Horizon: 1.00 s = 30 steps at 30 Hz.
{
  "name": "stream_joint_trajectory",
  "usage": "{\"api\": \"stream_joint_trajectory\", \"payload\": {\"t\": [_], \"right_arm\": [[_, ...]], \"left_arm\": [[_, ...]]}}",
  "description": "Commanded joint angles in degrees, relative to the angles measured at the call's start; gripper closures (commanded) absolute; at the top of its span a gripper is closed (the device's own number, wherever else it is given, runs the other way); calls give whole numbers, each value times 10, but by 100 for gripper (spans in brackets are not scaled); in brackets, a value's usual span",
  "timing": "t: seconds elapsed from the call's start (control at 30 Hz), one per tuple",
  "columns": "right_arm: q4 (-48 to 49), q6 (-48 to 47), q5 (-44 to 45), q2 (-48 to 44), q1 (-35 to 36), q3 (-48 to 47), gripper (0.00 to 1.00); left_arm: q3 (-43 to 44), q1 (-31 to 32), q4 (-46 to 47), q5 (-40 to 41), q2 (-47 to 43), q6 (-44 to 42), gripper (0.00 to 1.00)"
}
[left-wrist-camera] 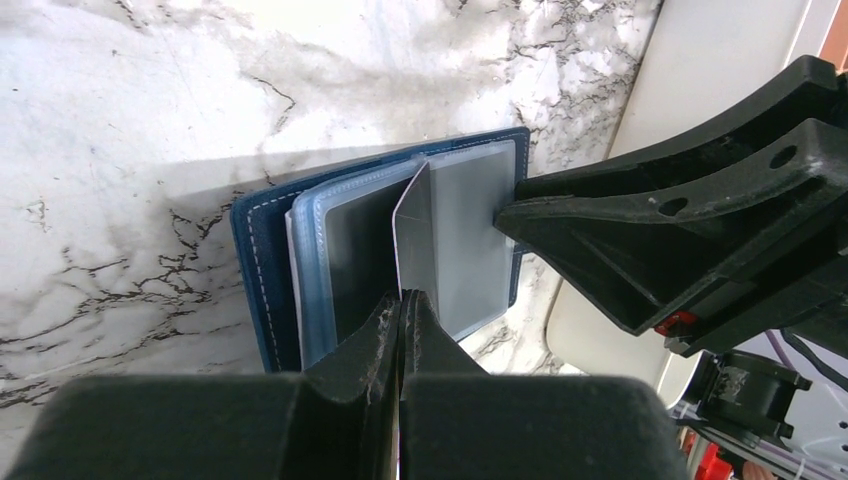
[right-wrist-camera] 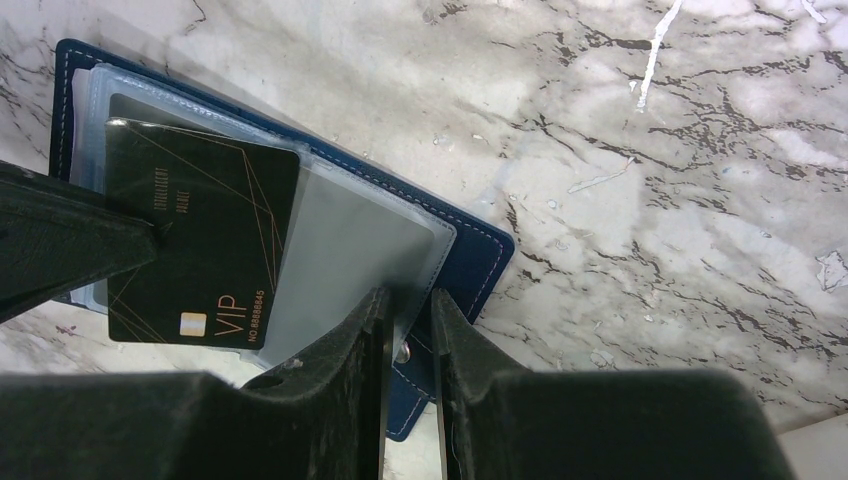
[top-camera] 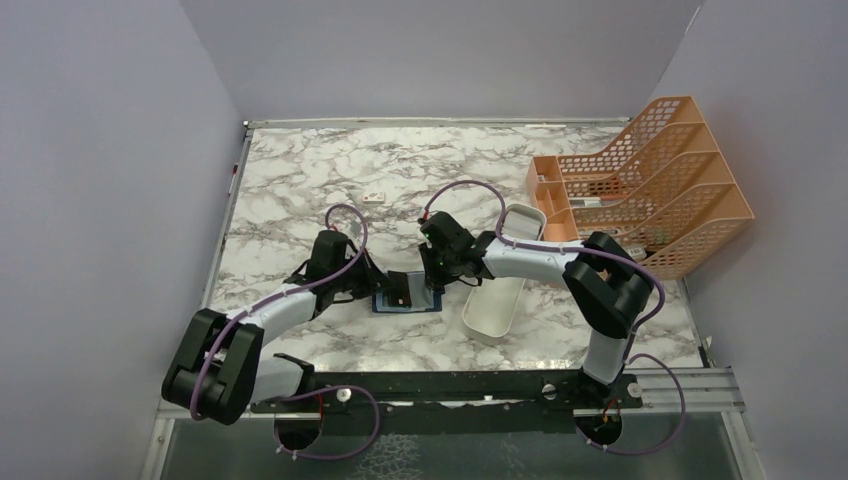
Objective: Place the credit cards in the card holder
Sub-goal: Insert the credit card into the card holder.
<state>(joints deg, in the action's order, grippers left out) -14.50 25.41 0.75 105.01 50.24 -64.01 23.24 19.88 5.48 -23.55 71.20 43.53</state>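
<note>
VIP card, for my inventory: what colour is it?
The card is black with gold lines and lettering; right wrist view shows best.

**Matt Navy Cover, Clear Sleeves, Black Plastic Fingers**

The card holder (right-wrist-camera: pixel 470 262) has a matt, leather-like navy cover with pale stitching. Its inner sleeves are clear, smooth plastic with a soft sheen. The credit card (right-wrist-camera: pixel 200 240), left of centre, is smooth black plastic with gold print. The table (right-wrist-camera: pixel 650 150) looks like polished marble. The left gripper (left-wrist-camera: pixel 402 308) and right gripper (right-wrist-camera: pixel 410 315) are matt black plastic, faintly rough.
</note>
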Motion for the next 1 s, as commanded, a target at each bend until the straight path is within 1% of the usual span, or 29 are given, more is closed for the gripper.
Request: {"api": "stream_joint_trajectory", "payload": {"t": [0.0, 0.13, 0.2, 0.43, 0.6, 0.83, 0.97], "right_arm": [[1, -8, 19, 9, 1, 10, 75], [0, -9, 20, 8, 1, 10, 75], [0, -10, 21, 7, 1, 11, 75], [2, -8, 15, 11, 1, 9, 75], [4, -7, 12, 15, 1, 8, 75], [5, -3, 7, 20, 1, 7, 75], [4, -2, 6, 24, 1, 2, 74]], "left_arm": [[-9, -3, -2, 35, 16, -35, 100], [7, -3, -36, 74, 10, -70, 100], [5, -3, -33, 79, 5, -75, 100], [-11, -3, -1, 55, 19, -73, 100], [-29, -3, 27, 34, 20, -54, 100], [-42, -2, 38, 32, 8, -46, 100], [-44, 1, 43, 11, 15, -40, 100]]}}
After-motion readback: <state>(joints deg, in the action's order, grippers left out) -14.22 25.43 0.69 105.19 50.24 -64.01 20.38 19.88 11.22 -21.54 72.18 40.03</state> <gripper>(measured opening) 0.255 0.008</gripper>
